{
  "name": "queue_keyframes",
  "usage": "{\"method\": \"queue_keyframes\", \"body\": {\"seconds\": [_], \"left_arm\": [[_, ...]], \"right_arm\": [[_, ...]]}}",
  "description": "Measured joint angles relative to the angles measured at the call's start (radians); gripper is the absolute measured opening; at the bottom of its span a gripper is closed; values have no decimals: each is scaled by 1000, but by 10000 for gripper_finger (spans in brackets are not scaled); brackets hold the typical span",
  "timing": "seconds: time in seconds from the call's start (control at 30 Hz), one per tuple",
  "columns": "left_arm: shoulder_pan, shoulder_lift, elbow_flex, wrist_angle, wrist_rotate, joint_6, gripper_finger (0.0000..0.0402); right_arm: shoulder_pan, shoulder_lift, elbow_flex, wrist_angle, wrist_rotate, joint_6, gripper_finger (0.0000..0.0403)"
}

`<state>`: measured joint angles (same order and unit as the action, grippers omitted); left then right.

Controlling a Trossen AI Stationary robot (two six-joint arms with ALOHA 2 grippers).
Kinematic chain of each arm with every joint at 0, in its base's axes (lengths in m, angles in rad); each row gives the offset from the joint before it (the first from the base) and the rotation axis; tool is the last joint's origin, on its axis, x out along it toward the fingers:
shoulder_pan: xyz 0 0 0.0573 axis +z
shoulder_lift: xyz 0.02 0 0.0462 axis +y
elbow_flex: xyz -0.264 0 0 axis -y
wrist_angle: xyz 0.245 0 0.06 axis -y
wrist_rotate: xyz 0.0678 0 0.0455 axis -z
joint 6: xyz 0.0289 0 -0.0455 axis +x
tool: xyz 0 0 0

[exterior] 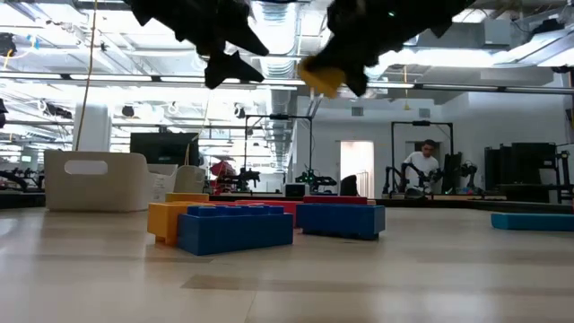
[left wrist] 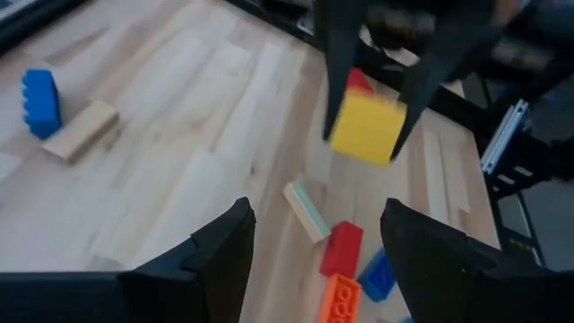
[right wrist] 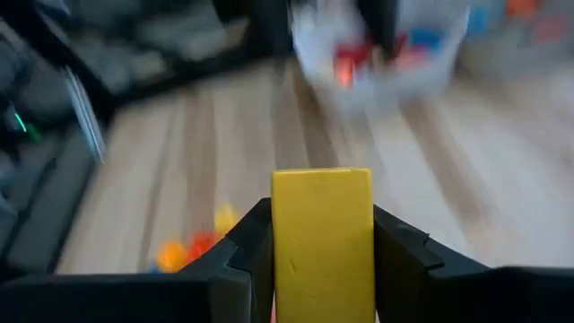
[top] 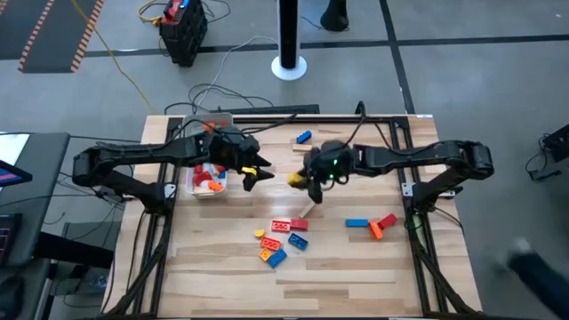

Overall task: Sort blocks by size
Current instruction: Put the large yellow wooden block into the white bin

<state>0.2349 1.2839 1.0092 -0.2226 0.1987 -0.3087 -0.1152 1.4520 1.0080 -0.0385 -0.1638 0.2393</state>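
A blue block lay closest on the table with other blocks, while up in the middle the right gripper squeezed a yellow block and the left gripper hung beside it, fingers apart.

Open bench along the frame's bottom and lower left; centre blocked by a brick cluster, upper left by a tray.

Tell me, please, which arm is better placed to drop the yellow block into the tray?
Left, probably: the right gripper clamps the yellow block aloft away from the tray; the left gripper, on the tray's side, is open, empty.
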Motion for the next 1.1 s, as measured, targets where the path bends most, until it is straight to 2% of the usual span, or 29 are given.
{"method": "queue_keyframes", "body": {"seconds": [0.2, 0.3, 0.47, 0.57, 0.77, 1.1], "left_arm": [[-34, 1, -1, -27, -18, -8, 229], [-55, 24, 0, -3, -55, 5, 230], [-81, 100, -1, 88, -57, -2, 237], [-83, 127, -1, 173, -58, -25, 238], [-83, 116, -1, 220, -68, -4, 229], [-83, 98, -1, 245, -73, -3, 180]], "right_arm": [[-33, 25, 0, 225, -27, 14, 153], [-38, 44, -1, 353, -42, 18, 153], [-40, 97, 8, 511, -44, 74, 153], [-43, 125, 23, 519, -44, 102, 153], [-27, 134, 27, 530, -8, 113, 153], [-28, 134, 27, 540, 8, 111, 153]]}}
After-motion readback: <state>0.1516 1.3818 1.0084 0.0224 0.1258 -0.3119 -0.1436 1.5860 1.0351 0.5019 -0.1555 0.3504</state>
